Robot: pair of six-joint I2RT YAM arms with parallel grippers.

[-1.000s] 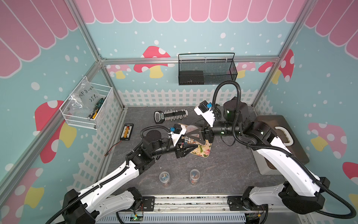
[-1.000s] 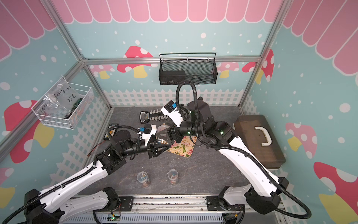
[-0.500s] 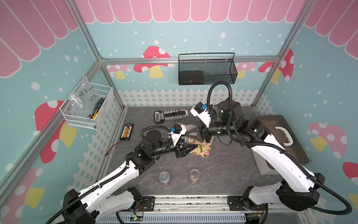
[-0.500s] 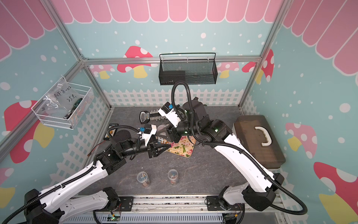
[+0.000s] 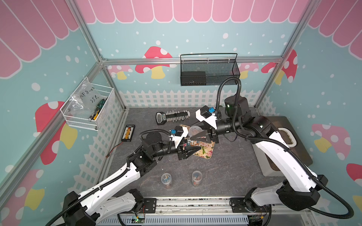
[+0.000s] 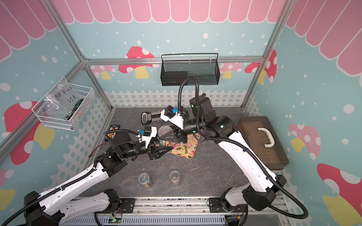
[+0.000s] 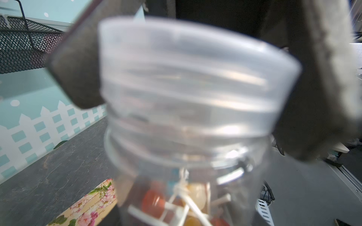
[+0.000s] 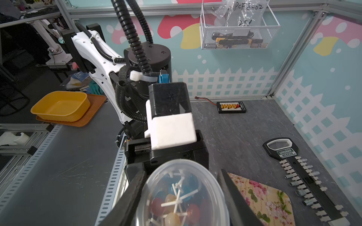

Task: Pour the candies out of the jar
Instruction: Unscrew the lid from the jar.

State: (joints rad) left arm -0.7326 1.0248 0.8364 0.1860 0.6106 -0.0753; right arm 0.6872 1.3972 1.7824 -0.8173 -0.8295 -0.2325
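Over the grey stone tabletop (image 5: 225, 166), left gripper (image 5: 193, 151) clamps a clear plastic jar (image 7: 186, 176) of lollipop candies (image 8: 174, 203); right gripper (image 5: 195, 137) clamps its translucent lid (image 7: 192, 78). Uncapping step: likely twist off next.

Grey tabletop (image 5: 225, 172), floral mat (image 5: 205, 151), socket rail (image 5: 174, 116), two jars (image 5: 166, 179)

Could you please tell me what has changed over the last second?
The right gripper closed its jaws onto the clear lid, its arm barely shifting. The left gripper kept holding the jar of lollipops above the floral tray; the two small jars in front stayed put.
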